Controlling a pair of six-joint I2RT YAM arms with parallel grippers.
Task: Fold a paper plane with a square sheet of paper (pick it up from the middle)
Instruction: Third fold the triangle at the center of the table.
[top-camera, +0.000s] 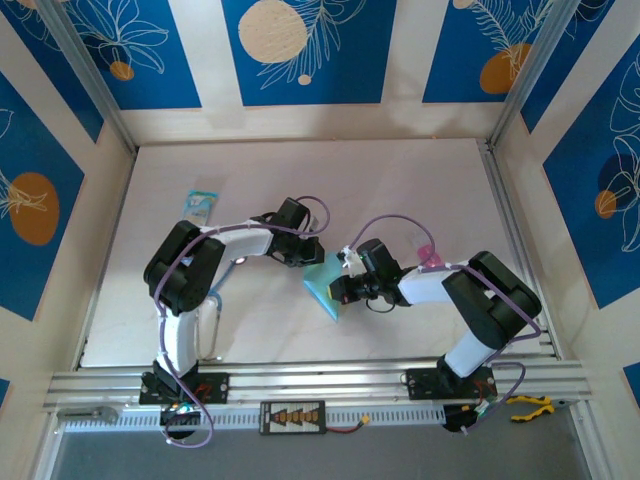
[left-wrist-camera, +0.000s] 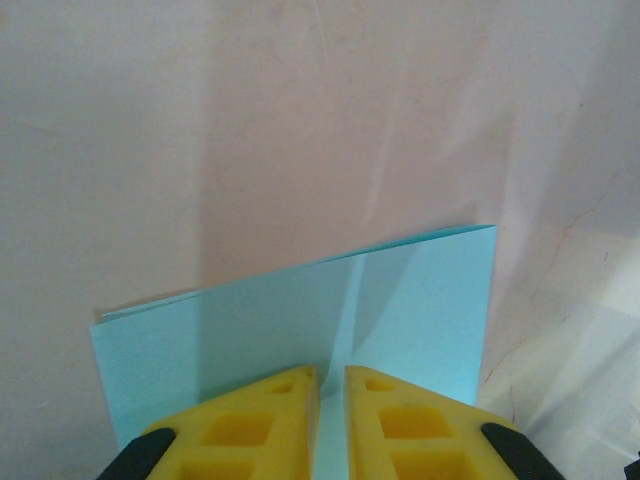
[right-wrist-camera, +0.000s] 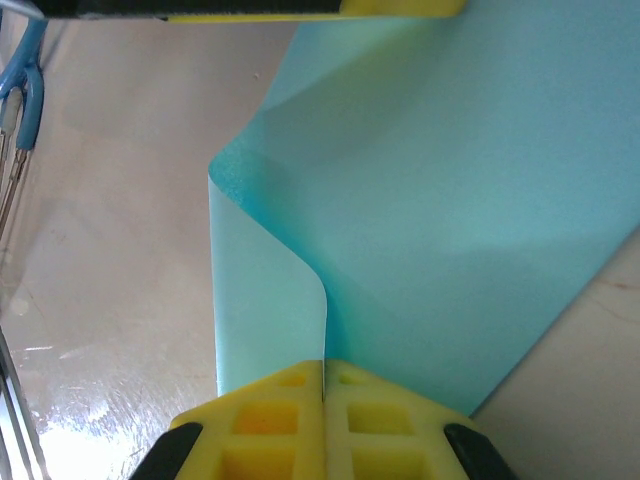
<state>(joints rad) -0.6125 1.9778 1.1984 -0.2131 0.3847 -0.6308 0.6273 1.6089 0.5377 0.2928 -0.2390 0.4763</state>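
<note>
The square sheet of paper (top-camera: 326, 291) is light blue and sits between my two grippers near the table's middle, partly folded over. My left gripper (top-camera: 314, 257) is at its far edge. In the left wrist view the yellow fingers (left-wrist-camera: 270, 420) stand nearly together, and a streak of light on the sheet (left-wrist-camera: 420, 300) runs toward the narrow gap of the gripper (left-wrist-camera: 332, 372). My right gripper (top-camera: 344, 288) (right-wrist-camera: 324, 365) is shut on a curled-up edge of the sheet (right-wrist-camera: 450, 200). A left finger (right-wrist-camera: 300, 8) shows across the top of the right wrist view. No paper plane shape is visible.
A small blue-and-white packet (top-camera: 202, 203) lies at the back left. A tiny pink item (top-camera: 430, 257) sits just behind the right arm. An aluminium rail (top-camera: 320, 380) runs along the near edge, and frame posts and panelled walls close in both sides.
</note>
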